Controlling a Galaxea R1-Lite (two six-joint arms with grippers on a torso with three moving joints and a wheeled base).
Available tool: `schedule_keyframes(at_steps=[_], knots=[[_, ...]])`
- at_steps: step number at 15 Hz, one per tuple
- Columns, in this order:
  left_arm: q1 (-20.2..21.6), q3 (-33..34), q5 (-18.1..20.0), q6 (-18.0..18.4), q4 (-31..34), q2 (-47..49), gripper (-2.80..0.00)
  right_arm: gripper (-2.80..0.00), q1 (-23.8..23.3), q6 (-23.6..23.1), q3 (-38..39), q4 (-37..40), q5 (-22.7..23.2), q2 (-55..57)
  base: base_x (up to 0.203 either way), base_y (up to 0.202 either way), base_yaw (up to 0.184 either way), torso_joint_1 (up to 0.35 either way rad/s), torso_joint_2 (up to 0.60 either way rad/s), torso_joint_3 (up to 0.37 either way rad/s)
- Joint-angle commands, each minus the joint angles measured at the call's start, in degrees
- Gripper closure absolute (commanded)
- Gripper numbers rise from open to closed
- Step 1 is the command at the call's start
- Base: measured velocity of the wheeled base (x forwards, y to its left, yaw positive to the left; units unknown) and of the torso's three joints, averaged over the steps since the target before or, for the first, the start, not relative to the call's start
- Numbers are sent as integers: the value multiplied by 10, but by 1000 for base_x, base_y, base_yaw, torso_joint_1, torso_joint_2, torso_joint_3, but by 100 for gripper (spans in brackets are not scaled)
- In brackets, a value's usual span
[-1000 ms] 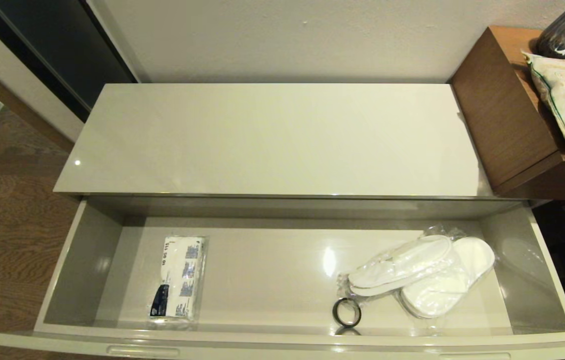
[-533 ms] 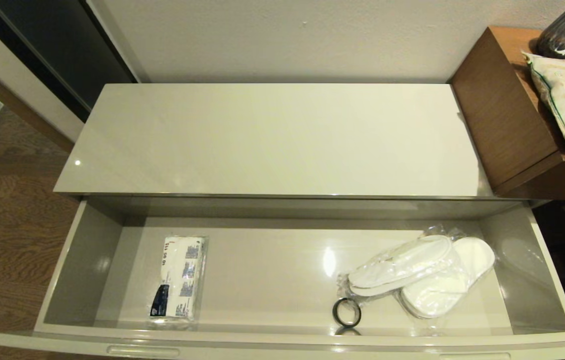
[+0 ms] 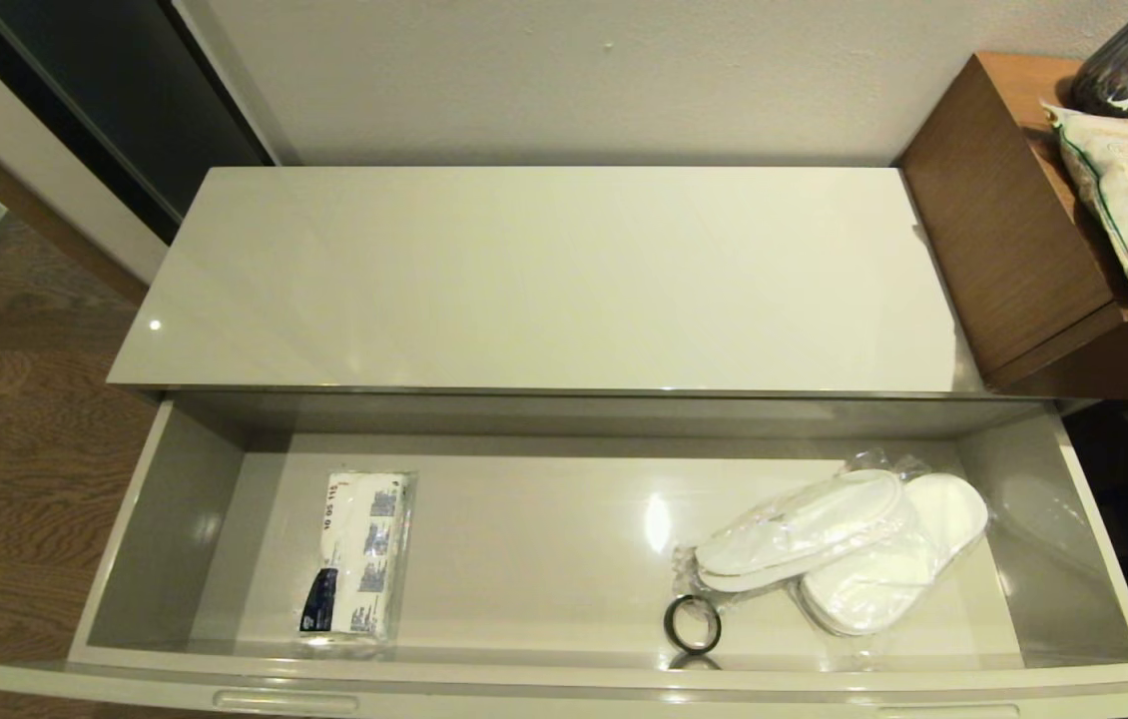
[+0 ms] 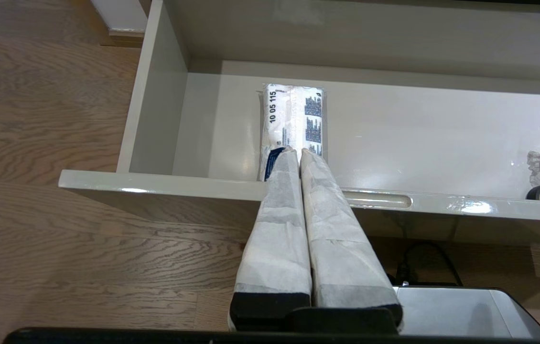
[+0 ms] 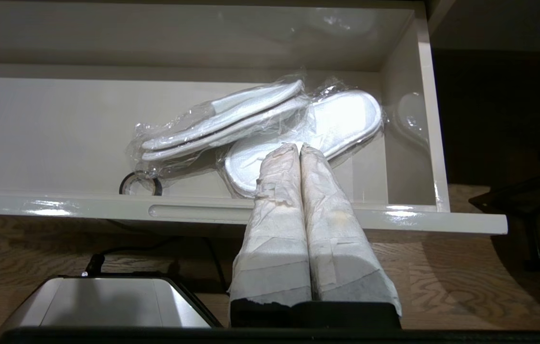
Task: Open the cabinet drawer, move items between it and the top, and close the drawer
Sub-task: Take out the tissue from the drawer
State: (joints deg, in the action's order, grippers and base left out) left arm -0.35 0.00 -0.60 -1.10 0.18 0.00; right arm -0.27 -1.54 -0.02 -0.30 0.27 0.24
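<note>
Against the pale wall, the top (image 3: 544, 280) lies bare while the cabinet drawer (image 3: 175, 499) stands open across the lower frame, holding tissue pack (image 3: 356, 564) lower left and bagged slippers (image 3: 839, 549) lower right, so probably only closing remains; left claw (image 4: 296, 151) and right claw (image 5: 297, 146) are clenched, empty.

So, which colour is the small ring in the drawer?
Black ring; the head view shows it best.

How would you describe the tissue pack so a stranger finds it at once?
Look into the open cabinet drawer below the top. The tissue pack lies alone at the left end, a flat white rectangle with dark blue print, far from the bagged slippers.
</note>
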Motion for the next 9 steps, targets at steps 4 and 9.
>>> schedule_keyframes(at_steps=[4, 9], knots=[[0, 1, -1, 9, 1, 0, 0, 0, 0, 0, 0, 0, 0, 2, 0, 0, 0, 0, 0, 0], [0, 1, -1, 3, 1, 0, 0, 0, 0, 0, 0, 0, 0, 2, 0, 0, 0, 0, 0, 0]])
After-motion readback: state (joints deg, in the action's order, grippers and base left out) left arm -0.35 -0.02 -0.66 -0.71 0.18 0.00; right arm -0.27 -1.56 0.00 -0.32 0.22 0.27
